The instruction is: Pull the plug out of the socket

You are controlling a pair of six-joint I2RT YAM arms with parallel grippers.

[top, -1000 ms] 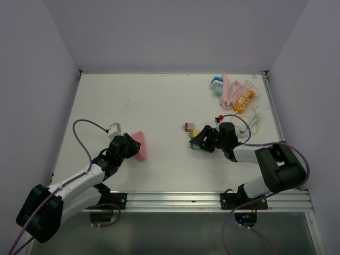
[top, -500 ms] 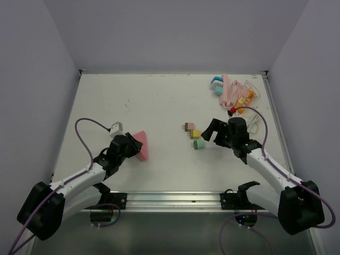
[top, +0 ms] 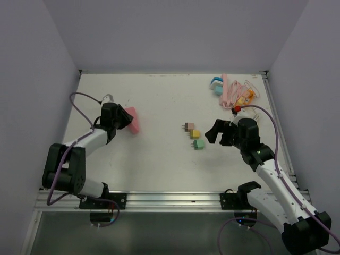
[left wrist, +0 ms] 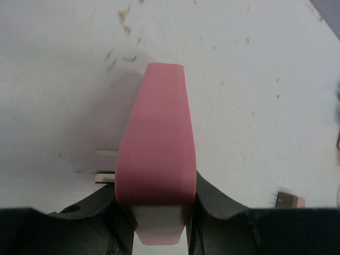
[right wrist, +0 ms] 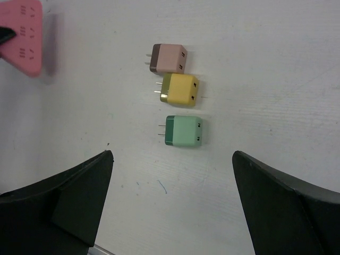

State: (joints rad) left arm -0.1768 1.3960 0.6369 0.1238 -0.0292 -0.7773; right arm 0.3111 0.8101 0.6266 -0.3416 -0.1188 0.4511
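My left gripper (top: 118, 119) is shut on a pink wedge-shaped socket block (top: 130, 120) at the left of the table. In the left wrist view the block (left wrist: 157, 143) sits between the jaws, with two metal prongs (left wrist: 106, 152) at its left side. Its slotted face (right wrist: 24, 32) shows in the right wrist view. Three small plugs lie loose in a row mid-table: pink-brown (top: 187, 126), yellow (top: 195, 134) and green (top: 198, 144). My right gripper (top: 217, 133) is open and empty, just right of them; the green plug (right wrist: 183, 131) lies ahead of its fingers.
A pile of pink, orange and white cables and chargers (top: 234, 90) lies at the back right corner. A red-tipped cable (top: 236, 109) runs by the right arm. Grey walls close the table's back and sides; a metal rail (top: 170, 199) runs along the front.
My left gripper has carried the pink socket block back and left. My right gripper has drawn back right from the plugs and stands open.
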